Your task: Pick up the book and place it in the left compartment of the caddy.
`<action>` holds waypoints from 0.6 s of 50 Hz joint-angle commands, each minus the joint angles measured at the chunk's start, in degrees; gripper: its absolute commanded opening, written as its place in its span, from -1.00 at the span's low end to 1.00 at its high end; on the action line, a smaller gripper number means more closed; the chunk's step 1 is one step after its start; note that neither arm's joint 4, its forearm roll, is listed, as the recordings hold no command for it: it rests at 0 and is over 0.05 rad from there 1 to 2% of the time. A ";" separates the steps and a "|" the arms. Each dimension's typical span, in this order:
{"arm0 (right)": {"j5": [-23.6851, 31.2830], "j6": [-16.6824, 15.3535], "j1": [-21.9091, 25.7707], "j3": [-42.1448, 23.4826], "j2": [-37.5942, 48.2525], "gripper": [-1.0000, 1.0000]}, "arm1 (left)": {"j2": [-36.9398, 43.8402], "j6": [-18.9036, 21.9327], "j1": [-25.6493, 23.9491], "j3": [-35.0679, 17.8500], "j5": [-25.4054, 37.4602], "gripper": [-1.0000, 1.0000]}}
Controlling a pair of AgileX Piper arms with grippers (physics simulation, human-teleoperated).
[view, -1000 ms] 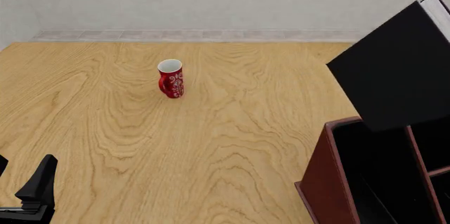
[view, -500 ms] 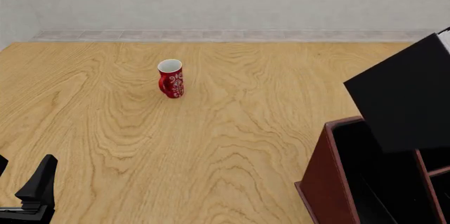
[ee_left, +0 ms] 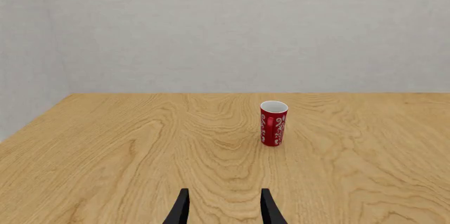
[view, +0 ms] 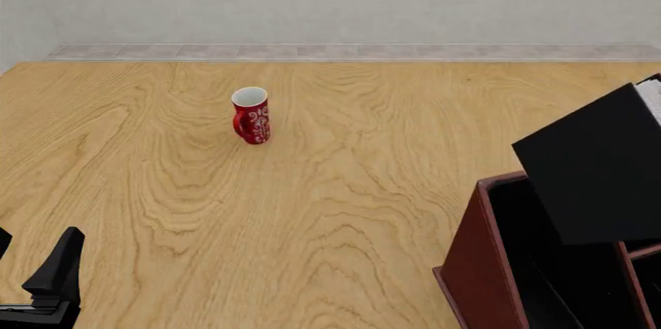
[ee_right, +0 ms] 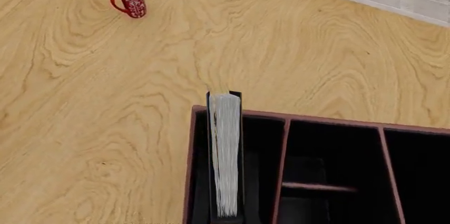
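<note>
Book over the left compartment, not yet set down

We see the book [view: 604,170] tilted at the right edge of the front frame, its lower end dipping into the caddy [view: 477,255] and its left compartment [ee_right: 250,171]; release remains; our right fingers are on either side of the book, gripping it; our left fingers [ee_left: 225,208] stand apart, empty, over the bench [view: 309,213].
</note>
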 commanded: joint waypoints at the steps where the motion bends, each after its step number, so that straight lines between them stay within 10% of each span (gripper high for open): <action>1: 0.00 1.99 -1.41 1.93 -1.47 -1.00 | -0.09 0.02 -0.01 0.00 0.04 1.00; 30: 0.00 3.17 -2.78 6.78 -6.02 -1.00 | -0.09 0.01 -0.02 0.00 0.04 1.00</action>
